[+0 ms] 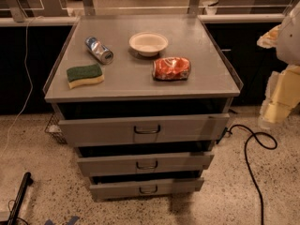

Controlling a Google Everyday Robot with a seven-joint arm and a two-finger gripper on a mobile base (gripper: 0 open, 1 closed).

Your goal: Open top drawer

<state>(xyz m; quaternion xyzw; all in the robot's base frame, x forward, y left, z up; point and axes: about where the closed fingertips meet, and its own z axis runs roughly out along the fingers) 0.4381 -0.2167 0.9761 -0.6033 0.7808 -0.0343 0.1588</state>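
Observation:
The top drawer is the widest grey metal front of three in a grey cabinet, just under the cabinet top. Its small loop handle is at the centre. A dark gap shows above the drawer front. Two narrower drawers lie below it. My gripper is at the right edge of the view, beside the cabinet's right side, apart from the drawer and well right of the handle. The white and yellowish arm parts are cut off by the frame edge.
On the cabinet top lie a green and yellow sponge, a tipped soda can, a white bowl and an orange crumpled can. A black cable loops on the floor at right. A wire basket stands at left.

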